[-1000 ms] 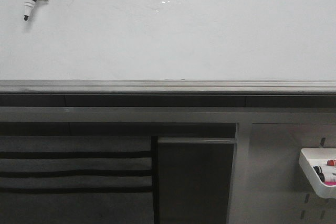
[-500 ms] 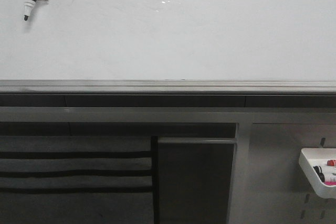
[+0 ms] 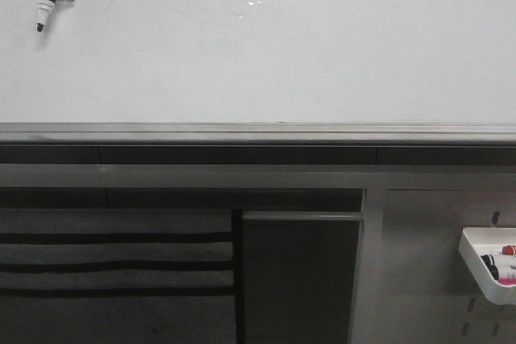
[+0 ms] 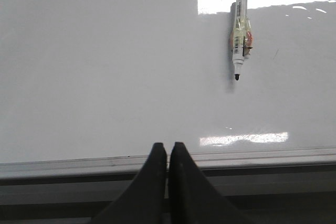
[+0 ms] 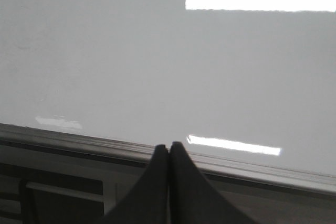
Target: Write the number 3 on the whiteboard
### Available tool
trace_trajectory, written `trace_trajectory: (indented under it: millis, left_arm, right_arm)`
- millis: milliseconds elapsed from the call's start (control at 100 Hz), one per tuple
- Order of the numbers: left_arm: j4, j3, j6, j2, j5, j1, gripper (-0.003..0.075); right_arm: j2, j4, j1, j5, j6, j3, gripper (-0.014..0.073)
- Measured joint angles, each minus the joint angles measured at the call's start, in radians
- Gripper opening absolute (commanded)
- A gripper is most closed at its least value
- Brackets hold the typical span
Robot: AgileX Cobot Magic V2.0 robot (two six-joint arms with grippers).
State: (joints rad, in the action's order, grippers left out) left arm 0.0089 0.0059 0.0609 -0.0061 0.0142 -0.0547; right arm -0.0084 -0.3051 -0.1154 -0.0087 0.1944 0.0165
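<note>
Both tools, left and right, closed, holding nothing.

In your left wrist view, the left gripper shows as two matte black fingers, each smooth and plain, widening from a rounded tip into a broad dark base at the frame edge. Your right wrist view gives the same picture of the right gripper: two black fingers with rounded tips and flaring sides. You can see no cables, screws or markings on either pair. Your front view shows neither arm.
</note>
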Motion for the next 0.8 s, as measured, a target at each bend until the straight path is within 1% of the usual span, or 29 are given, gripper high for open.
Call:
trace_trajectory:
  millis: [190, 280, 360, 440, 510, 590, 730, 800]
  left_arm:
    - [0.000, 0.000, 0.000, 0.000, -0.002, 0.000, -0.0018]
    - [-0.021, -0.004, 0.000, 0.000, -0.014, 0.000, -0.0018]
    - [-0.071, -0.033, 0.000, 0.000, -0.007, 0.000, -0.0018]
    - [-0.106, -0.103, 0.000, 0.000, 0.010, 0.000, -0.0018]
    - [-0.120, -0.181, 0.000, 0.000, 0.060, 0.000, -0.0018]
    - [-0.121, -0.273, 0.000, 0.008, 0.149, 0.000, -0.0018]
    - [-0.097, -0.428, 0.000, 0.095, 0.289, 0.000, -0.0018]
    - [-0.090, -0.485, 0.000, 0.145, 0.330, 0.000, -0.0018]
  right_arm:
    - [0.000, -0.001, 0.000, -0.021, 0.000, 0.000, -0.0074]
    - [0.000, 0.045, 0.000, -0.021, -0.002, 0.000, -0.0074]
    - [0.000, 0.080, 0.000, 0.024, -0.002, -0.022, -0.0074]
    - [0.000, 0.093, 0.000, 0.091, -0.002, -0.091, -0.0074]
    - [0.000, 0.098, 0.000, 0.153, -0.002, -0.168, -0.0074]
    - [0.023, 0.100, 0.000, 0.222, -0.002, -0.257, -0.0074]
    - [0.136, 0.090, 0.000, 0.332, -0.002, -0.411, -0.0074]
    - [0.199, 0.071, 0.000, 0.375, -0.002, -0.475, -0.0074]
